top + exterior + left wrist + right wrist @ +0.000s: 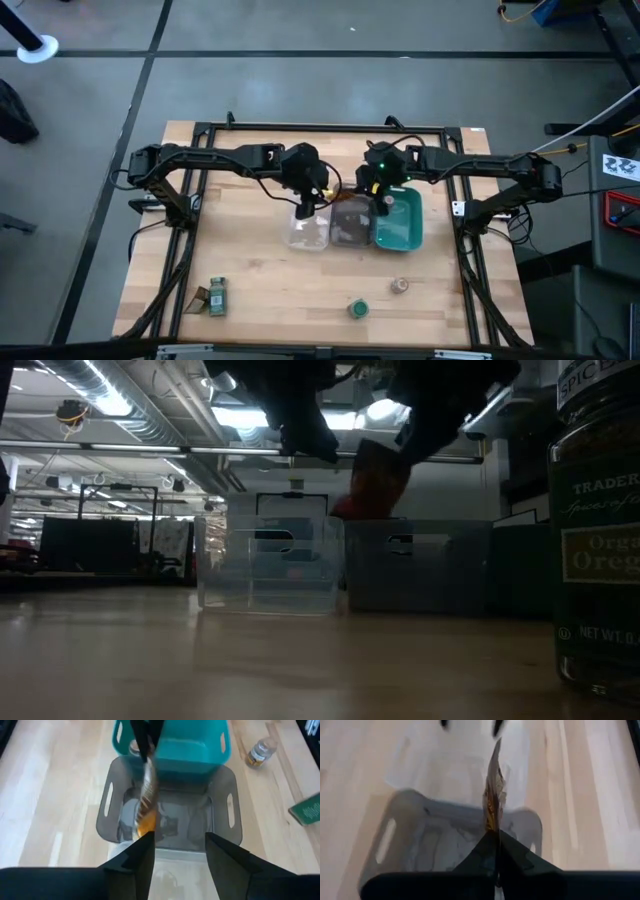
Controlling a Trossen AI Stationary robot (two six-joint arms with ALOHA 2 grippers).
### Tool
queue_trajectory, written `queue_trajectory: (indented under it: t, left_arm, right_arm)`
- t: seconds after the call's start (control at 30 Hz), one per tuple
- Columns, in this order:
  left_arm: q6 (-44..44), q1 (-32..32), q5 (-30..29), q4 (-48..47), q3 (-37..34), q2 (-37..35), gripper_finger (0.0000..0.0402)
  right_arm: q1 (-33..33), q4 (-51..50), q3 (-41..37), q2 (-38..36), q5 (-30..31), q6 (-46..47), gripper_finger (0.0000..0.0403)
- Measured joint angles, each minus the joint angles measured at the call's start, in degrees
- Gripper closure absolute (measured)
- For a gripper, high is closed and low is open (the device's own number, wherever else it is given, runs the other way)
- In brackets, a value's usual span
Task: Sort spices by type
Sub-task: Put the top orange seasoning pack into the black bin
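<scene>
My right gripper (pixel 492 837) is shut on a flat brown-orange sachet (pixel 146 795) above the grey tray (pixel 350 228). In the low view the sachet (pixel 372 485) hangs slanted just over that tray's rim. My left gripper (pixel 177 852) is open and hovers over the clear tray (pixel 303 232), its fingers pointing toward the sachet without touching it. A green-lidded jar (pixel 357 309) and a jar with a pinkish-brown lid (pixel 400 286) stand on the table toward its near edge. Another jar shows in the teal tray. My right gripper pinches the sachet's upper end (pixel 492 822) between its two shut fingers (pixel 144 742). They come slanting down from the table's right side. The sachet is lifted clear and hangs tilted below the fingers, its lower end (pixel 350 508) over the grey tray.
The teal tray (pixel 405 228) stands right of the grey one, all three trays side by side at mid-table. A green spice jar lies near the near left corner. A labelled spice jar (pixel 595 530) stands close to the low camera.
</scene>
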Motion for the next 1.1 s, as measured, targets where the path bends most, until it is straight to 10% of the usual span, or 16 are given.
queue_trajectory:
  t: [1.1]
  left_arm:
    - [-0.3,-0.1,0.1,-2.6,0.0,0.0,0.0246]
  right_arm:
    - [0.0,-8.6,0.0,8.8,7.8,0.8,0.0388]
